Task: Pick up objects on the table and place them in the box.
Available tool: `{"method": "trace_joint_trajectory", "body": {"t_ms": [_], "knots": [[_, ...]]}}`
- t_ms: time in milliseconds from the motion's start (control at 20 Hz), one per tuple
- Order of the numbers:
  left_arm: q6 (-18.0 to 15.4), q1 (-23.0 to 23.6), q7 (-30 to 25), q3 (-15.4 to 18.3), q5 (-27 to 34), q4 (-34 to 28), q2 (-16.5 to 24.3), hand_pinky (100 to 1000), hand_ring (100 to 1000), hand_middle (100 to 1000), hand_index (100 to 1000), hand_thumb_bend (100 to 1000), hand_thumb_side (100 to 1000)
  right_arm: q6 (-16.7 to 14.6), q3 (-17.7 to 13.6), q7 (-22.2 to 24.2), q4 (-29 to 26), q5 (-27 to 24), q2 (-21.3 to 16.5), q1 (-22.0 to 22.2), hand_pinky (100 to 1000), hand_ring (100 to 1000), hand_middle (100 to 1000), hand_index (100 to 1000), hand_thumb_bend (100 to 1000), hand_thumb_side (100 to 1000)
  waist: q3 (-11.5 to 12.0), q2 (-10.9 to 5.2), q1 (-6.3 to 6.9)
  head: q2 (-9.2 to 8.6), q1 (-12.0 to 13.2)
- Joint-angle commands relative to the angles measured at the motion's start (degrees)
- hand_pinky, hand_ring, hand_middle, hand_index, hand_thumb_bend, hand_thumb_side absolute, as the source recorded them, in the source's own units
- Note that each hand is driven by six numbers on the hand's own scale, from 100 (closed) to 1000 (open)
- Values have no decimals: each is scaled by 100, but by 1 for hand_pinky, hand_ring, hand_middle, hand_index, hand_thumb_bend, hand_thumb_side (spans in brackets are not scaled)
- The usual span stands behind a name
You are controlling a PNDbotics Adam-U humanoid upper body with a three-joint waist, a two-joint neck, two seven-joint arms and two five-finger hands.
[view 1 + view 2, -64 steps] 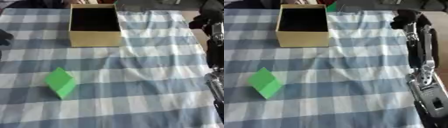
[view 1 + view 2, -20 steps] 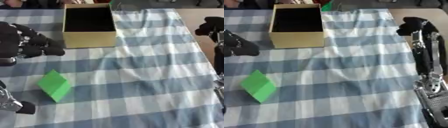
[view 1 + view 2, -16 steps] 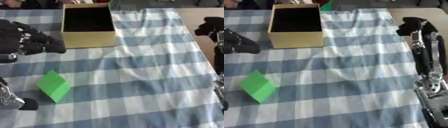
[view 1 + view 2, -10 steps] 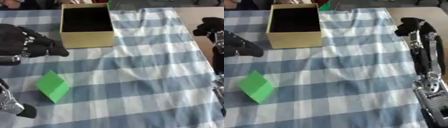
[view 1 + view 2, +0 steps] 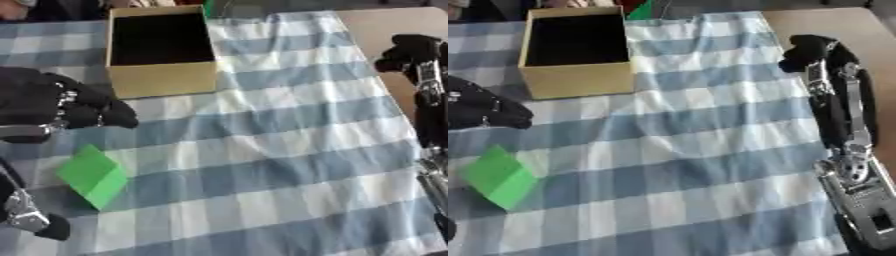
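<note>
The bright green block with flat faces and sharp edges (image 5: 91, 176) lies on the blue-and-white checked cloth (image 5: 289, 150) covering the desk, at the near-left of the scene, tilted so that one corner points toward the far side and its longer dimension runs roughly from far-left to near-right. It is well apart from the open tan cardboard box with a dark interior (image 5: 161, 48), which stands farther back and slightly to the right on the same cloth; nothing can be made out inside it. The robot's black left hand (image 5: 52, 102) hovers just beyond the block, between block and box, with its fingers (image 5: 112, 114) stretched out and thumb spread wide and holding nothing; the block therefore lies toward the robot and just below the fingertips, near them but apart. The right hand (image 5: 807, 50) hangs at the far right edge, beyond the cloth's border over the bare brown desk (image 5: 833, 22), its fingers curled and holding nothing, well apart from the block. The left hand is plainly the nearer of the two. By judgement, the coming grasp calls for the left hand to descend toward the near side and close across the block's shorter faces; the task stands at its beginning, with the block not yet lifted.
</note>
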Motion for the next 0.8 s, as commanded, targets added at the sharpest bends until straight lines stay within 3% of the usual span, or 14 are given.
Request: {"method": "trace_joint_trajectory", "body": {"t_ms": [50, 150, 300, 450, 650, 800], "knots": [[-878, 8, -697, 20, -281, -52, 390, 823, 891, 935, 1000, 747, 528, 3, -13, 30, -98, 6, -98, -53, 613, 582, 552, 720, 100, 822, -19, -2, 104, -9, -39], [-984, 102, -697, 5, -422, -140, 583, 824, 895, 941, 1000, 798, 530, 10, -8, 37, -98, 5, -101, -59, 613, 582, 551, 720, 100, 822, -30, 8, 125, -13, -49], [-1084, 199, -697, 12, -524, -345, 821, 821, 901, 946, 1000, 943, 563, 20, 9, 59, -98, 4, -108, -68, 613, 582, 549, 720, 100, 821, -40, 15, 142, -12, -55], [-1167, 251, -697, 52, -565, -474, 961, 822, 905, 950, 1000, 966, 582, 29, 21, 77, -98, 4, -106, -72, 614, 582, 547, 720, 100, 823, -50, 17, 141, -21, -53], [-1344, 385, -697, 81, -398, -491, 1115, 837, 900, 939, 1000, 791, 495, 39, 34, 94, -98, 5, -101, -83, 614, 582, 546, 720, 100, 824, -56, 23, 138, -33, -57], [-1415, 549, -697, 53, -141, -492, 1277, 843, 904, 947, 1000, 739, 482, 49, 41, 104, -98, 1, -91, -95, 614, 582, 546, 720, 100, 824, -70, 30, 139, -39, -54]]}}
